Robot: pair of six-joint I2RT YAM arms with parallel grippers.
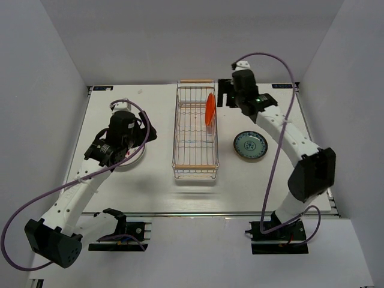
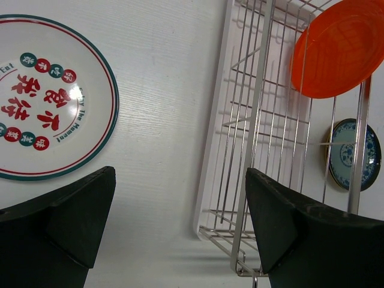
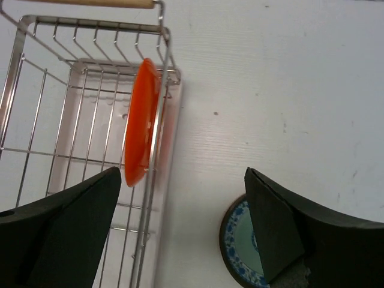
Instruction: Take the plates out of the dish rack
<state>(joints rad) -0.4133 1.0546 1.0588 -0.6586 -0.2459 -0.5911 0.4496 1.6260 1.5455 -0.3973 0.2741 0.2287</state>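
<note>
**Orange-red plate stands edge-up, nearest my right arm**

The orange-red round plate [image 1: 210,109] is the only plate I can see in the silver wire dish rack [image 1: 175,132]. It stands on edge in the upper half of the rack in the top view and tilts against the right-hand long wall. Its thin rim runs along the rack's length, up and down the frame.

My right gripper [image 1: 230,93] hangs just to the upper right of it, outside the rack wall. The jaws are spread wide and hold nothing. In the right wrist view the plate sits at upper left, above the left-hand finger [image 3: 72,228]. I judge I must slide towards that side before the jaws can straddle the rim.

My left gripper [image 1: 144,139] is well apart on the far side of the rack. It is also wide open and empty, over the white round plate with red marks [image 2: 48,102] lying on the table. A grey-teal patterned plate [image 1: 250,145] lies flat on the table right of the rack.
</note>
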